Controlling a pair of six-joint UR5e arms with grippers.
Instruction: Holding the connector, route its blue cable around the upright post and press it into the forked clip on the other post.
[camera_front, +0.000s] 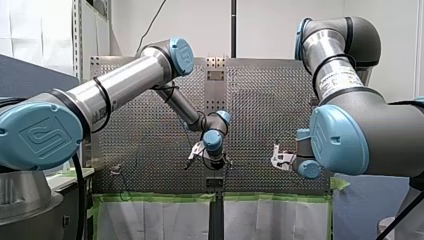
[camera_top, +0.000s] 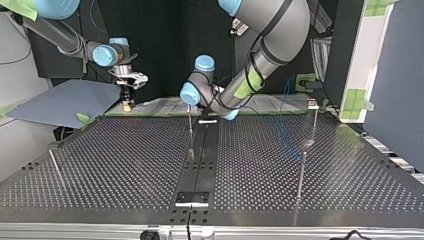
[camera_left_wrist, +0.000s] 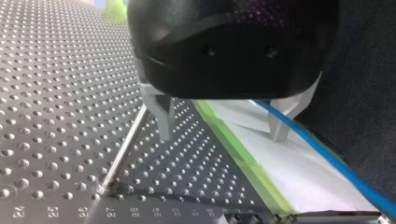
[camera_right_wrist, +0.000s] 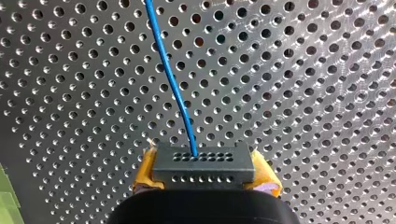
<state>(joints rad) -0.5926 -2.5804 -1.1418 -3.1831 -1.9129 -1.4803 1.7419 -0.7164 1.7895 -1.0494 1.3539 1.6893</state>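
While right fingers (camera_right_wrist: 145, 169) pinch connector (camera_right_wrist: 203, 167), post (camera_left_wrist: 123, 149) beside spread left fingers (camera_left_wrist: 162, 114)

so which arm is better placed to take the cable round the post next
Right, I'd say. My right gripper is shut on the connector, with the blue cable leading out of it. My left gripper is open beside a post, gripping nothing, so it would first need a handover.
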